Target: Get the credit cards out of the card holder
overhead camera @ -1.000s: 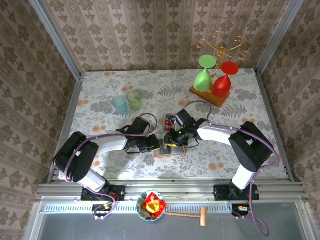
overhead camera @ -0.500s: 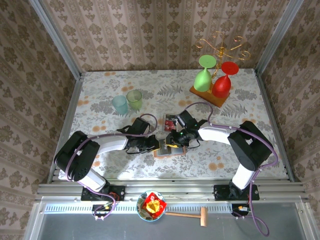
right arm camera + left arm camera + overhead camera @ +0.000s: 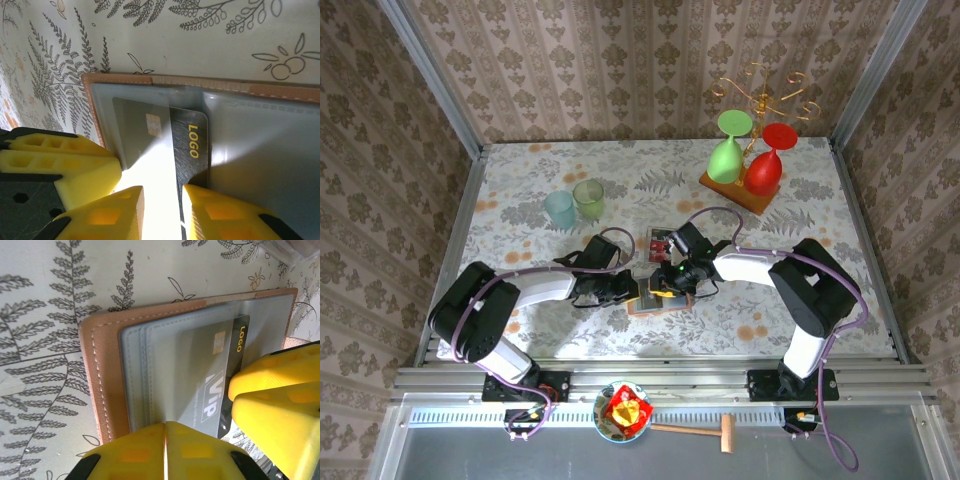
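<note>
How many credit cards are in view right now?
2: a dark card partly out of the card holder pocket, a red card on the table behind it. Others may be hidden.

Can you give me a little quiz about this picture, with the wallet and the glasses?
1. True or false: the card holder is lying open.
2. What yellow word is printed on the dark card?
3. What colour is the glass next to the red glass on the wooden stand? A green, B purple, C black.

Key: 1 true. 2 LOGO. 3 A.
</note>
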Available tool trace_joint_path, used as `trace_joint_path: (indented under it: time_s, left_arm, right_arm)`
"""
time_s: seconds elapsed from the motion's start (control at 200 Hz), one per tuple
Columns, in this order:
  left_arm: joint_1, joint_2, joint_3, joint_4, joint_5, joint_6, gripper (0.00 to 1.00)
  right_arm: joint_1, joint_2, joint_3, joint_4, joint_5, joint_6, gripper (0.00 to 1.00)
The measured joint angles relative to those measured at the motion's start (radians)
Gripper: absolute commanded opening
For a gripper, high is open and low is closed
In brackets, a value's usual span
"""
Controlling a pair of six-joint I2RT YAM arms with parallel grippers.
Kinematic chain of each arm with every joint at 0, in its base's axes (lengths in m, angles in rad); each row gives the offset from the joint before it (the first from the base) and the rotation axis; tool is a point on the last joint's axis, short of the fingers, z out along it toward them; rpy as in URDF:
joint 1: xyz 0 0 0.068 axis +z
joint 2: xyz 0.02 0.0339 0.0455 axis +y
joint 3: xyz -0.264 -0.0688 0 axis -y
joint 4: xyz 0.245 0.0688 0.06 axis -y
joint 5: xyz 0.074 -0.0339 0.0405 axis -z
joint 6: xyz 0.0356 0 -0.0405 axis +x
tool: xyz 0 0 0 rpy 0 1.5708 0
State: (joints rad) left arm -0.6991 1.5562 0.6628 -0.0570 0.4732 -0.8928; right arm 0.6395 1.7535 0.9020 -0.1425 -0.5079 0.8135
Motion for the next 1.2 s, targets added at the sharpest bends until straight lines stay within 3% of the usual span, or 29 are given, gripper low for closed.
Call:
trace_joint_path:
  time_s: [1.2]
  left_arm:
    - [-0.001, -0.021, 0.035, -0.025, 0.001, 0.011, 0.10]
  right_arm:
    - [-0.003, -0.068, 0.017, -0.040, 0.033, -0.006, 0.28]
